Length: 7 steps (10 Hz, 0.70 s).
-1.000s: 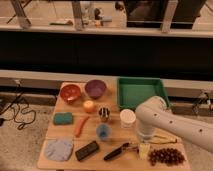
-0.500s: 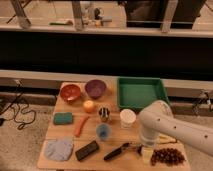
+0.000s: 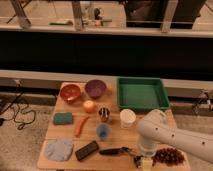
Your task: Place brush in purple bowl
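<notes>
Black brush (image 3: 112,150) lies just left of end effector (image 3: 142,161) (aperture indiscernible); grasp mid-handle, lift clear toward purple bowl (image 3: 95,88).

We see a wooden table (image 3: 113,104). Along its back sit an orange-red bowl (image 3: 70,92), the purple bowl (image 3: 95,88) and a green tray (image 3: 142,93). In the middle lie a small orange fruit (image 3: 89,105), a metal cup (image 3: 104,113), a white cup (image 3: 128,118), a green sponge (image 3: 63,118), a carrot (image 3: 80,125) and a blue cup (image 3: 103,131). At the front are a grey cloth (image 3: 59,149), a black block (image 3: 87,150), the brush (image 3: 112,151) and what may be dark grapes (image 3: 170,156). The gripper (image 3: 141,160) hangs between the brush and the grapes.
</notes>
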### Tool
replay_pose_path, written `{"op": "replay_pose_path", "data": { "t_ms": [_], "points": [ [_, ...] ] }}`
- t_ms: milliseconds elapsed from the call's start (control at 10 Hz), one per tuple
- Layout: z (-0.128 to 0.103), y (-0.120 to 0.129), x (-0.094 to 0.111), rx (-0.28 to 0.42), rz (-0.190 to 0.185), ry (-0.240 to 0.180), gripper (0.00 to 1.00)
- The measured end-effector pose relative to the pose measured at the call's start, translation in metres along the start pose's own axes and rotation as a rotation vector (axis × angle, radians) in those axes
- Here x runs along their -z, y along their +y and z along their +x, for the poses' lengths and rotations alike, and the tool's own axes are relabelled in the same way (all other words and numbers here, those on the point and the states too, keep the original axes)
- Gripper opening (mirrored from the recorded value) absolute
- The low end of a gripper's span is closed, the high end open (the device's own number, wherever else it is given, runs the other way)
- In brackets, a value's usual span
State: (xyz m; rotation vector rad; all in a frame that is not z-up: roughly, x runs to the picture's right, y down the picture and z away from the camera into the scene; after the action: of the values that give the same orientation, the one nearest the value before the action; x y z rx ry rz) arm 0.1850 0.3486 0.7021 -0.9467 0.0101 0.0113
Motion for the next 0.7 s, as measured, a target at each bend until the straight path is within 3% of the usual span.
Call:
{"op": "replay_pose_path", "data": {
  "t_ms": [600,700],
  "points": [
    [-0.054,0.036,-0.023,0.182,-0.056,0.021,0.8],
    [-0.062,0.044,-0.027,0.209,-0.063,0.028,0.75]
  ]
}}
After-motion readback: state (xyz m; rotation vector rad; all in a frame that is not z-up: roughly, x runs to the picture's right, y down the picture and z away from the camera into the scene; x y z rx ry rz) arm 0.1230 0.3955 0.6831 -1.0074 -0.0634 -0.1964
